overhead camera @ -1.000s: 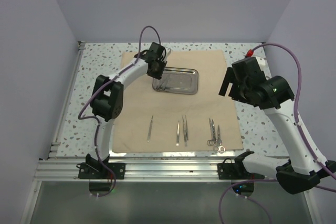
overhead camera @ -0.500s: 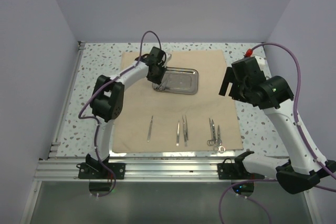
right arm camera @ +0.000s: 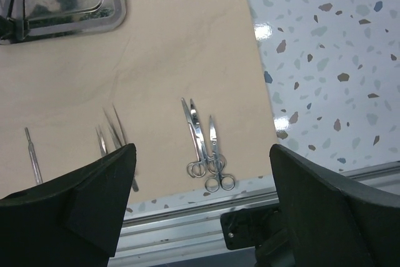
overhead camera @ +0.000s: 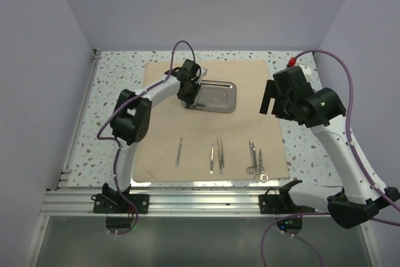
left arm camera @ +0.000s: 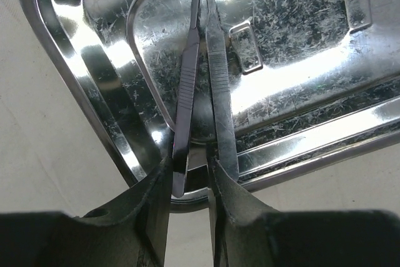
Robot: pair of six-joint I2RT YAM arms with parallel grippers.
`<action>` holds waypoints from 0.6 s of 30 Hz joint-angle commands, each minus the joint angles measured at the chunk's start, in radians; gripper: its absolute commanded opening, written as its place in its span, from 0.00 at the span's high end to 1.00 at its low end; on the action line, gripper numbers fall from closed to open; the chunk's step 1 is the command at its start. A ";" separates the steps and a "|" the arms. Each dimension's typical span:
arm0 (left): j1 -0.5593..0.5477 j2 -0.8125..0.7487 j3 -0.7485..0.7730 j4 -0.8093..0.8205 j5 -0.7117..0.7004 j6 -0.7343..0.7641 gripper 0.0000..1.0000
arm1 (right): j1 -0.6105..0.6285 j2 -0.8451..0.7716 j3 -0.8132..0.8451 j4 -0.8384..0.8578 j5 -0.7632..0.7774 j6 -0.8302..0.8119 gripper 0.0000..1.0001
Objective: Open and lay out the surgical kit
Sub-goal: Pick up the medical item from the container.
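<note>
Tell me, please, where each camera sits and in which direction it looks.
Top external: above and behind the arm bases, looking down at the table; left arm and right arm show.
Left wrist: low over the steel tray, looking down; left gripper part open around a scalpel handle.
Right wrist: high, looking down at the cloth and instruments; right gripper fingers spread wide.
Shared: the tray appears in all three.

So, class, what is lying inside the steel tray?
Two scalpel handles lie inside the steel tray, the near end of one between the left gripper's open fingers. The tray floor visible around them is bare. From above, the gripper covers the tray's left end.
</note>
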 commanded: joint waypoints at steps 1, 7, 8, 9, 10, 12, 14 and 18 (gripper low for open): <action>-0.003 0.013 0.031 0.009 -0.043 0.010 0.68 | -0.006 0.001 0.015 0.031 0.034 -0.030 0.07; -0.003 0.028 0.056 0.001 -0.083 0.012 0.66 | -0.012 0.012 0.012 0.040 0.026 -0.047 0.07; -0.003 0.030 0.059 0.001 -0.086 0.013 0.66 | -0.012 0.012 0.013 0.039 0.026 -0.048 0.07; -0.003 0.031 0.060 -0.002 -0.089 0.015 0.66 | -0.015 0.014 0.013 0.042 0.025 -0.051 0.07; -0.003 0.033 0.062 -0.002 -0.092 0.016 0.66 | -0.014 0.014 0.013 0.042 0.025 -0.053 0.07; -0.003 0.036 0.062 -0.002 -0.089 0.021 0.66 | -0.017 0.014 0.012 0.043 0.023 -0.056 0.07; -0.003 0.046 0.067 -0.006 -0.078 0.022 0.66 | -0.021 0.014 0.012 0.043 0.023 -0.056 0.07; -0.004 0.069 0.062 -0.025 -0.046 0.033 0.66 | -0.025 0.014 0.006 0.047 0.022 -0.054 0.06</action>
